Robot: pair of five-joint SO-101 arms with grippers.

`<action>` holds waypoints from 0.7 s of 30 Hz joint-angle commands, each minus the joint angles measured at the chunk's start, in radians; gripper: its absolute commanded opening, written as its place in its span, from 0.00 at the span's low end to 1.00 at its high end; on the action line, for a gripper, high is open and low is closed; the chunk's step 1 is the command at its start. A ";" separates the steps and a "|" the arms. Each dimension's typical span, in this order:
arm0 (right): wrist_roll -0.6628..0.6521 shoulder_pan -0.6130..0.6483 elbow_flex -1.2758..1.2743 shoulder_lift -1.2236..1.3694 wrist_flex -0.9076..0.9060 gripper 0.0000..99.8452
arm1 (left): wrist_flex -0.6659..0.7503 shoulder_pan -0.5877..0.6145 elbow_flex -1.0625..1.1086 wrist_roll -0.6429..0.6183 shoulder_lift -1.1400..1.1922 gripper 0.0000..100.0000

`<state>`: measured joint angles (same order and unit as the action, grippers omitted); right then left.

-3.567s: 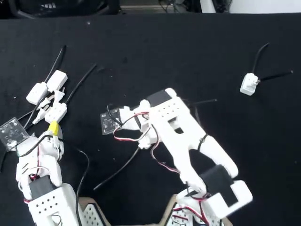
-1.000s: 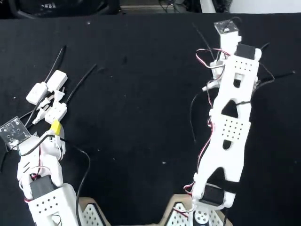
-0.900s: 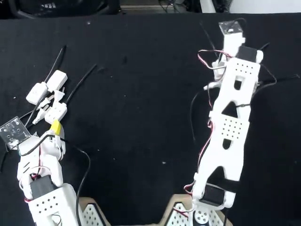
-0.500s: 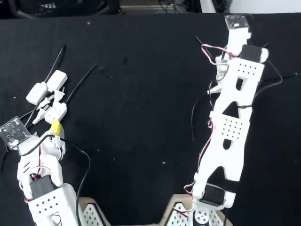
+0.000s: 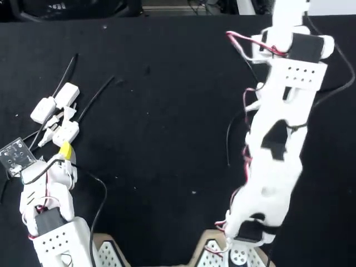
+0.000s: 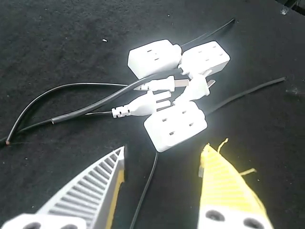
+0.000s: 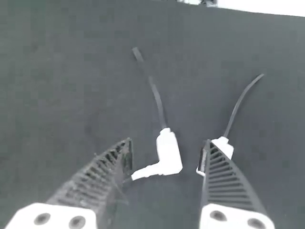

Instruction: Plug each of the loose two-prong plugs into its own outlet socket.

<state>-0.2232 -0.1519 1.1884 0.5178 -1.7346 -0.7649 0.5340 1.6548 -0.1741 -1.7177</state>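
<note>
Three white outlet sockets (image 6: 175, 125) (image 6: 155, 57) (image 6: 205, 57) lie bunched with loose white two-prong plugs (image 6: 140, 105) (image 6: 157, 86) on the black table. In the high view this cluster (image 5: 58, 114) is at the left. My left gripper (image 6: 163, 151) hovers open just short of the nearest socket, its yellow fingertip (image 5: 65, 150) beside it. My right arm (image 5: 281, 111) stretches to the far right of the table. The right gripper (image 7: 164, 147) is open, above a white outlet socket with a plug (image 7: 167, 153) already in it and a black cord at each end. A second white piece (image 7: 223, 144) lies partly behind one finger.
Black cords (image 6: 62, 102) trail from the left cluster, one of them running toward the table's middle (image 5: 95, 95). A loose black wire (image 5: 227, 139) hangs beside the right arm. The table's far edge (image 5: 167, 15) lies close to the right arm's wrist.
The right arm swung from the table's middle to the far right, then stretched farther back. The left arm and the cluster have not moved.
</note>
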 commanded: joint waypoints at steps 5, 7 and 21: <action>0.015 0.247 -0.779 -0.315 0.063 0.22 | 0.015 -0.016 -0.062 -0.008 -0.005 0.25; 0.029 0.336 -0.955 -0.337 0.143 0.22 | 0.015 -0.016 -0.061 -0.008 -0.005 0.25; 0.135 0.614 -1.647 -0.633 0.614 0.22 | 0.012 -0.016 -0.085 0.009 -0.005 0.25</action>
<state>-0.0898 0.4388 -0.3767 0.0529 -1.1546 -0.7649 0.5340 1.6502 -0.1741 -1.7177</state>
